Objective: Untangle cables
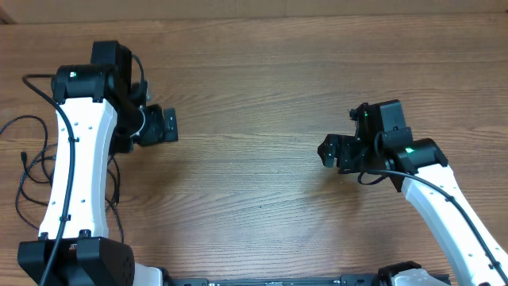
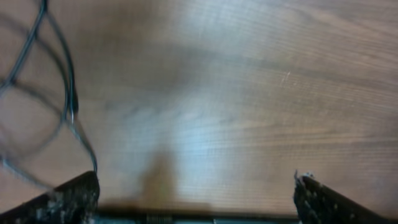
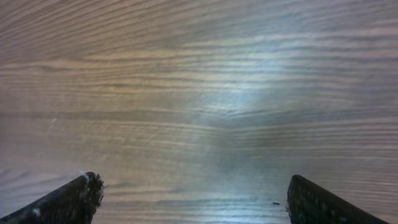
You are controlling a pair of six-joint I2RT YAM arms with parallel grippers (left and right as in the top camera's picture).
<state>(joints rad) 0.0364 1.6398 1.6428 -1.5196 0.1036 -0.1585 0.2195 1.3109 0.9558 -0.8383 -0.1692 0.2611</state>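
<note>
The cables are thin black cords lying in loose loops at the table's far left, partly hidden under my left arm. In the left wrist view, blurred cable strands cross the upper left and one runs down to the left fingertip. My left gripper is open, with only bare wood between its fingers. From overhead the left gripper points right, away from the loops. My right gripper sits at the right middle of the table. The right gripper is open over bare wood, and no cable shows near it.
The wooden table stretches between the two arms. A thicker black wire runs along my left arm's white link. Both arm bases stand at the front edge.
</note>
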